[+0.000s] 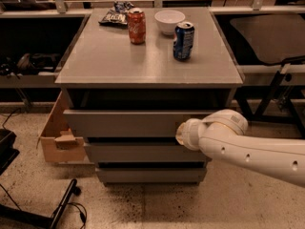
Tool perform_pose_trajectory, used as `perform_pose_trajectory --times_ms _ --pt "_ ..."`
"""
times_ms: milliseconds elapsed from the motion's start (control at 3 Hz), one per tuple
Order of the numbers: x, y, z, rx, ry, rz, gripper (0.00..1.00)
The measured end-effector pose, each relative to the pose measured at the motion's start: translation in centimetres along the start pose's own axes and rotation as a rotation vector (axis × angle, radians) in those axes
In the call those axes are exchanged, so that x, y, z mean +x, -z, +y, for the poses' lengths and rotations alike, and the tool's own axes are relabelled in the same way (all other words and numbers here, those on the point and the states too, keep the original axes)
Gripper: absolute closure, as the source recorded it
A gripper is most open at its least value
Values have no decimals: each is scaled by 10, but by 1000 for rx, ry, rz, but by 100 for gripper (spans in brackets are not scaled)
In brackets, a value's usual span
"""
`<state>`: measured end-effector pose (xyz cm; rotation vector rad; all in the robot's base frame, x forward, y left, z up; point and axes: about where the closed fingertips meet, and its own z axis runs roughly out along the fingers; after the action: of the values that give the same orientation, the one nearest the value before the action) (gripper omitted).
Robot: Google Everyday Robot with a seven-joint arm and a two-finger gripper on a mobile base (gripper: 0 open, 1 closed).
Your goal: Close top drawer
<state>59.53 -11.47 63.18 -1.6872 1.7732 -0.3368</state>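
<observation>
You had the grey cabinet (143,66) facing the camera. The top drawer (124,123) sat just under the cabinet's top, standing partway out. Its long axis ran left to right, its flat front faced the camera, and a dark gap showed above it. Your white arm (248,149) reached in from the right. The gripper (181,136) was at the right end of the drawer front, and its grip could not be told. A cardboard box (59,144) stood left of the cabinet. On top stood a white bowl (169,20), a blue can (183,41) and a red can (137,26).
</observation>
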Motion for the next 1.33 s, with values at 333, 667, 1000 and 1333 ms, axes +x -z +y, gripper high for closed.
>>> perform_pose_trajectory --times_ms 333,667,1000,1333 --pt "-2 -27 -21 11 7 -15 100" --pt "-2 -26 -20 11 7 -15 100" --pt "-2 -26 -20 11 7 -15 81" --pt "-3 -26 -20 12 6 -16 51"
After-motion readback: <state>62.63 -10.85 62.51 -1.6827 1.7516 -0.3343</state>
